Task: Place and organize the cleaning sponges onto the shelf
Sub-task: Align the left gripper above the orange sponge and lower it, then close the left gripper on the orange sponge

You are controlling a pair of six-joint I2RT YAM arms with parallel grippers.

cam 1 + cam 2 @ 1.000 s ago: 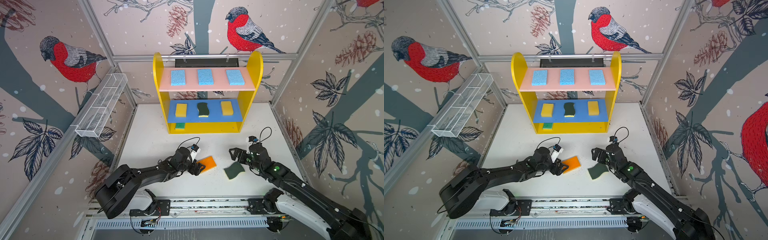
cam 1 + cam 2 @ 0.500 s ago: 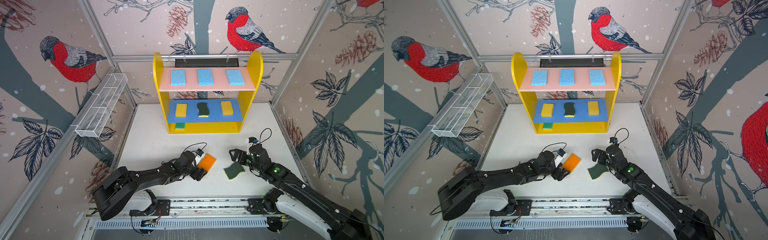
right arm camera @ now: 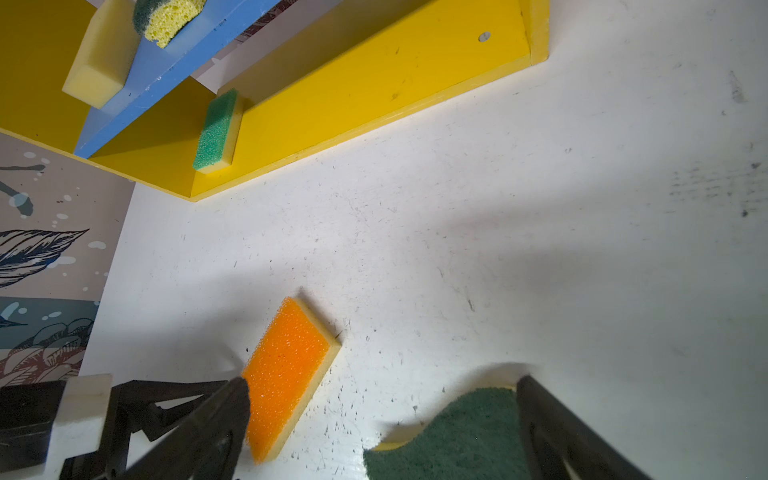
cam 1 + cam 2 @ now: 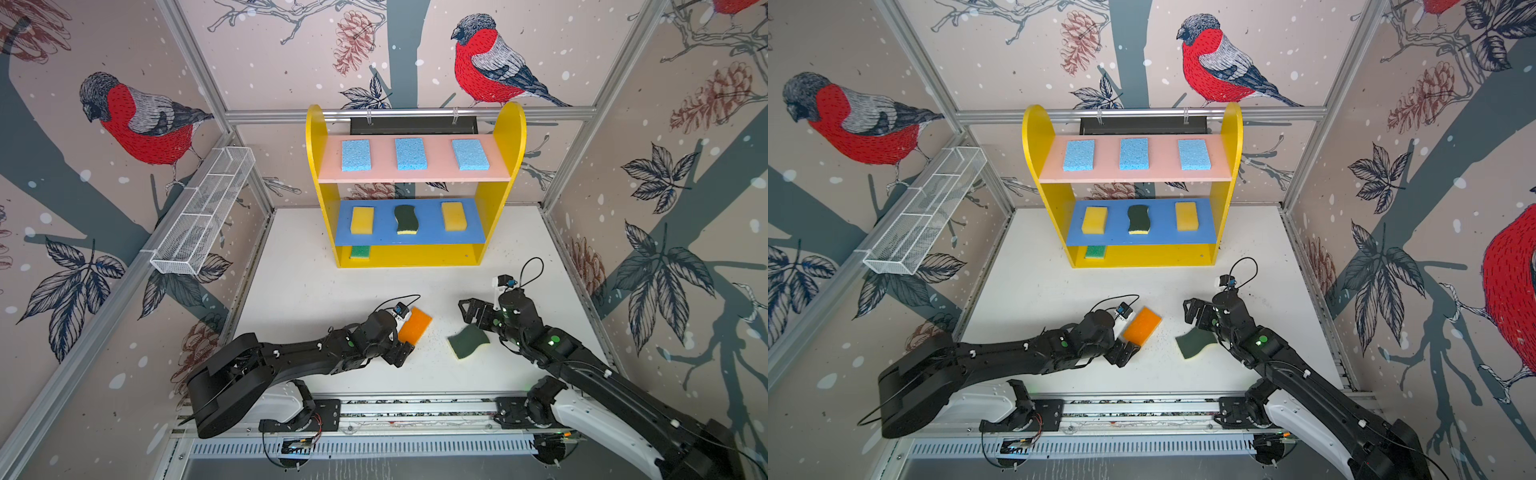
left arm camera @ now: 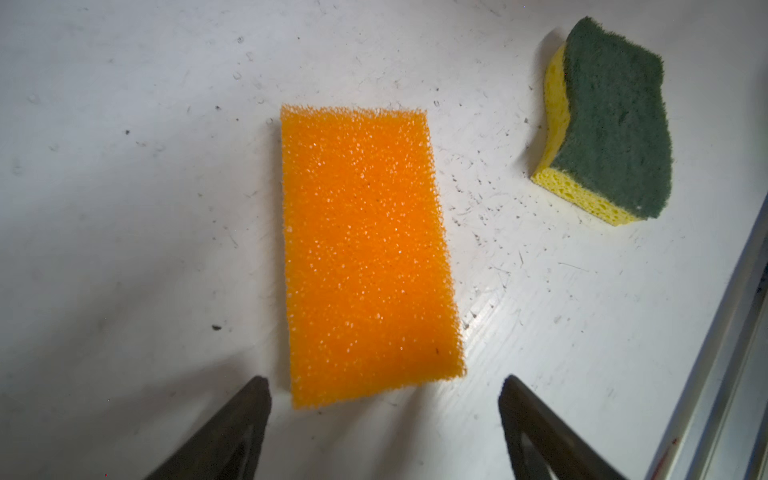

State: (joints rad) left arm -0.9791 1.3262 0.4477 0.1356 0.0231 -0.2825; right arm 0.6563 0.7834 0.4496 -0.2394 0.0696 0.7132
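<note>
- Bullfinch-and-pine-cone wallpaper is seen on the walls around a white counter (image 4: 316,299), which is speckled with dark crumbs between the two loose sponges.
- The shelf (image 4: 314,137) is stood against the back wall. Three light-blue sponges (image 4: 410,153) are laid in a row, apart from one another, on its pink top board (image 4: 382,166).
- On the blue middle board (image 4: 430,226) a wavy dark-green scourer (image 4: 406,219) is set between two yellow blocks (image 4: 362,220).
- A green-topped sponge (image 4: 360,252) is kept at the left end of the yellow bottom tier.
- An orange-topped sponge (image 5: 365,249) is laid flat on the counter, in front of the shelf and well apart from it.
- The left fingers (image 5: 232,432) are spread wide on either side of that sponge's near end. Gaps are seen on both sides, so nothing is pinched.
- A second dark-green scourer (image 4: 468,341) is laid green side up on the counter, near the orange-topped sponge.
- The right fingers (image 3: 561,436) are spread fully over it. One tip is seen at its edge, but it is held well above, not touching.
- A white wire basket (image 4: 203,216) is hung on the left wall.
</note>
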